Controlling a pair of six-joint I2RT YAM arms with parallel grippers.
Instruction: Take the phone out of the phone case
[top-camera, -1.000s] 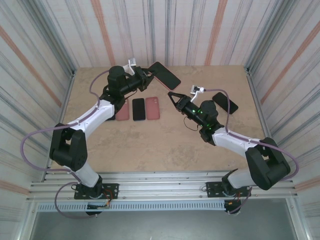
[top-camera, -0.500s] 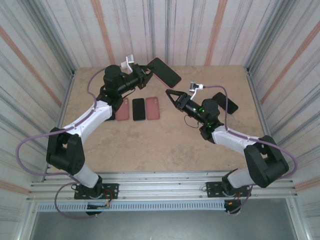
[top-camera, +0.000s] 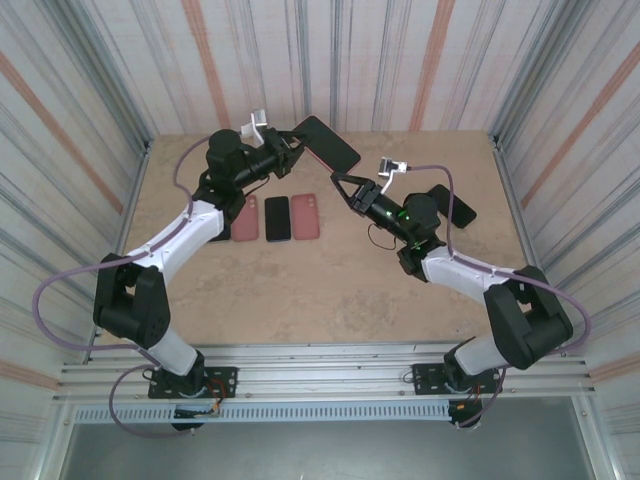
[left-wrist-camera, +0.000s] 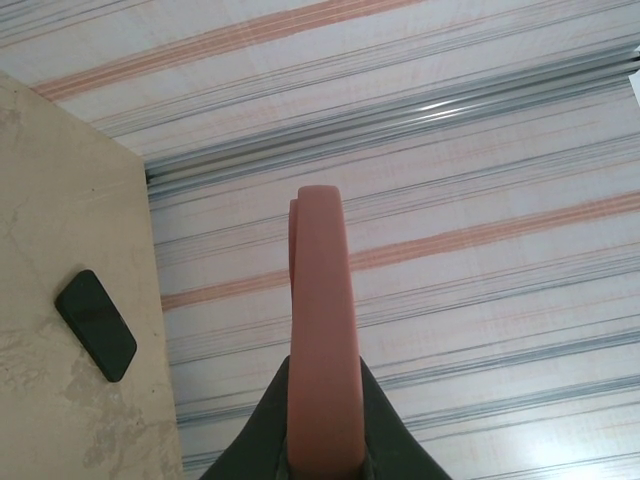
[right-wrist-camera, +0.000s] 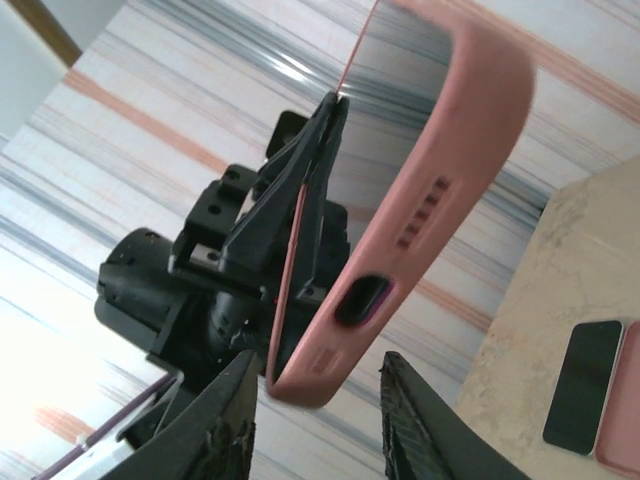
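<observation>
Well above the worktop (top-camera: 350, 290), the left gripper (top-camera: 289, 150) has its jaws clamped on the pink phone case (left-wrist-camera: 325, 330) with the phone (top-camera: 326, 143) seated in it, while the right gripper (top-camera: 338, 188) holds its jaws partly open, the port end of the case just at its fingertips (right-wrist-camera: 225, 430).

My top camera looks down from high behind me over the whole desk (top-camera: 330, 290), far from the pink phone case (top-camera: 325, 143). My left wrist camera sits close behind that case, edge-on toward the striped wall (left-wrist-camera: 450, 150). My right wrist camera looks up at its port end from close by, so all three views share the case.
</observation>
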